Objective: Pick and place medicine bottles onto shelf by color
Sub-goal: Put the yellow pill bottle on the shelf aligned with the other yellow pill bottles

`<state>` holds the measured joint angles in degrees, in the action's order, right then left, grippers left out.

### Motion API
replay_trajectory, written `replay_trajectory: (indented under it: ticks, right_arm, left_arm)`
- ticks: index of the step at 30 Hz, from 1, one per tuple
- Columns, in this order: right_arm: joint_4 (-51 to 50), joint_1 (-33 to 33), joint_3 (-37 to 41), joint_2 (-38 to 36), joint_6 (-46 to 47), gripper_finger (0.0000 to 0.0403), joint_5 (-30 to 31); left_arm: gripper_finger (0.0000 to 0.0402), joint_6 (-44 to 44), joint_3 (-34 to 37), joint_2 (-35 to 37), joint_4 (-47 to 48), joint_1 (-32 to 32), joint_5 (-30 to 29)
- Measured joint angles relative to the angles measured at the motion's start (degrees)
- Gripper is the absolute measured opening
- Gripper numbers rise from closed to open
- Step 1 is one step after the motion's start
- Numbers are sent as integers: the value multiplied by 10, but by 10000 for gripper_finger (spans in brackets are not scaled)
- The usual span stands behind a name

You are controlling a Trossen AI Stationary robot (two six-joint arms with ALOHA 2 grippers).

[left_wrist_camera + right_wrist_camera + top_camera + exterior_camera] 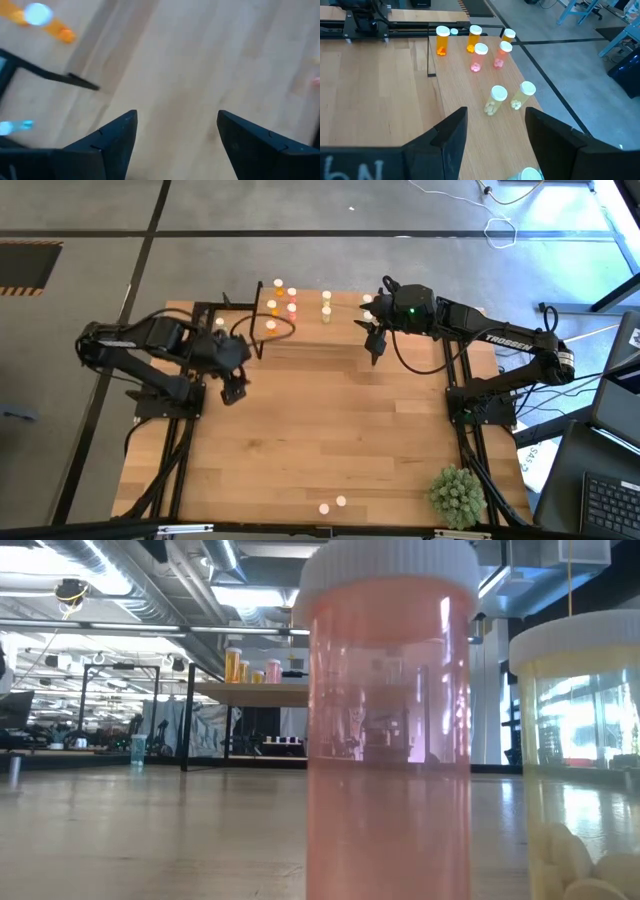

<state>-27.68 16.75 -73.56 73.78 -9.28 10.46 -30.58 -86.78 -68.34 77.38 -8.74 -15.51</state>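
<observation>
Both grippers, left (233,392) and right (376,352), hang open and empty; most medicine bottles (476,57) already crowd the shelf (465,95), two (333,504) wait at the table's (320,440) near edge.

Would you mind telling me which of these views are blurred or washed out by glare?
Low view: a pink bottle stands so close that it spans the frame's height, soft-edged. Left wrist view: smeared, with orange bottles as streaks. High view: sunlight glares on the floor at upper right. Right wrist view: clear, bottles sharp on the shelf.
</observation>
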Motion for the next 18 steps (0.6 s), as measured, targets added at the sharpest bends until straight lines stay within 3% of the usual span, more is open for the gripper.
replay_trajectory:
  ticks: [3,8,12,18]
  right_arm:
    - [2,0,0,0,0,202,0]
    - [-6,0,0,-1,-9,202,-31]
    - [-44,-3,0,-3,-30,202,-138]
    - [-119,-37,0,-5,-47,202,-358]
  left_arm:
    - [269,-56,0,0,-21,-44,-9]
    - [269,-131,0,-3,-48,-108,-78]
    - [269,-174,0,-3,-51,-145,-122]
    - [269,-190,13,-3,-55,-181,-170]
